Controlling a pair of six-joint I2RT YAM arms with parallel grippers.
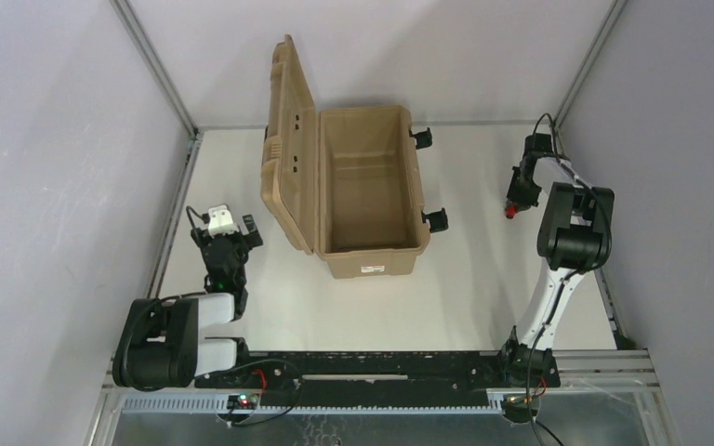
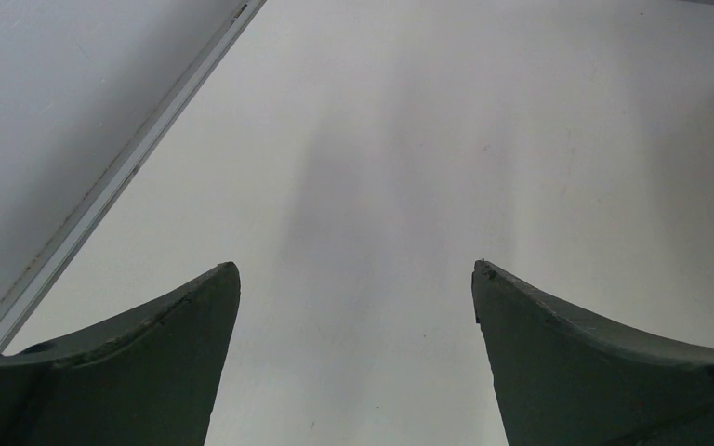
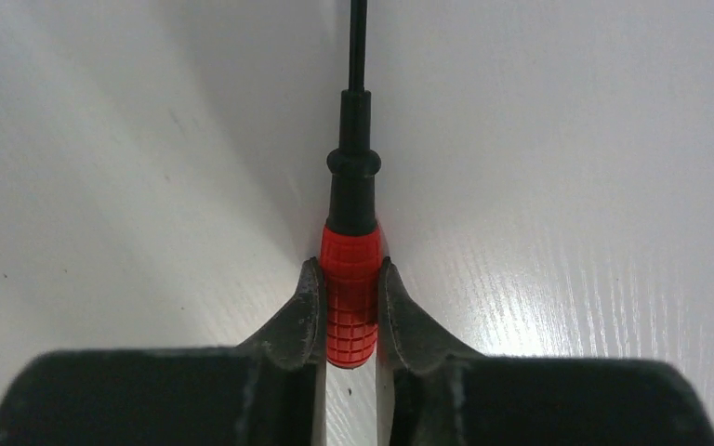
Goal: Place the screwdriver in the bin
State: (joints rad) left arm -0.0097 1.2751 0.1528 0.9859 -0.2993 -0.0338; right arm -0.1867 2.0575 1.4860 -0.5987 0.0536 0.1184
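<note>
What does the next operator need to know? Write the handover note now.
Left fingers: open, empty, over the table left of the bin.
Right fingers: closed on the red handle of the screwdriver, low at the table, right of the bin.
Bin: lid open, nothing visible inside.
Done: screwdriver grasped.
Left: lift it, carry it over the bin, release.

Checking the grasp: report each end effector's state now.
Left end effector: open, holding nothing.
Right end effector: closed on the screwdriver, at its red handle.
</note>
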